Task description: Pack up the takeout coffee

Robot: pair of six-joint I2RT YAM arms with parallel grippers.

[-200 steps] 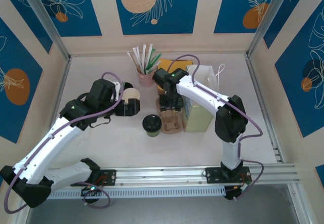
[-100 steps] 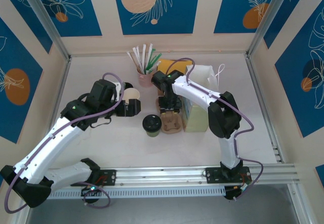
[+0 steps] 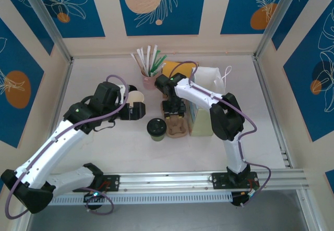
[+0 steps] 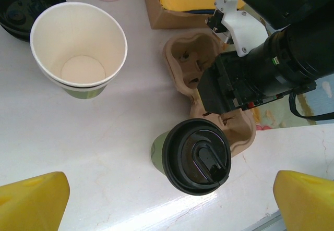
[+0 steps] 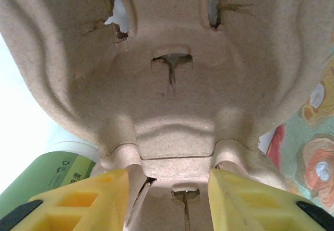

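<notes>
The olive-green paper cup with a round black plastic lid (image 3: 156,128) stands upright on the white bench (image 3: 125,147), just beside the near pocket of the moulded brown cardboard cup carrier (image 3: 176,128). The right hand (image 5: 167,189) is clamped on the carrier's central ridge. The left hand (image 4: 169,205), fingers wide apart, is free but farther off: the cup lies ahead of it, long axis vertical.

lidded cup (image 4: 196,155) 1 | lidless cup (image 4: 78,48) 1 | loose lid (image 4: 21,4) 1 | cup carrier (image 4: 195,67) 1 | straw cup (image 3: 150,78) 1 | paper bag (image 3: 211,80) 1 | box (image 4: 177,1) 1
</notes>
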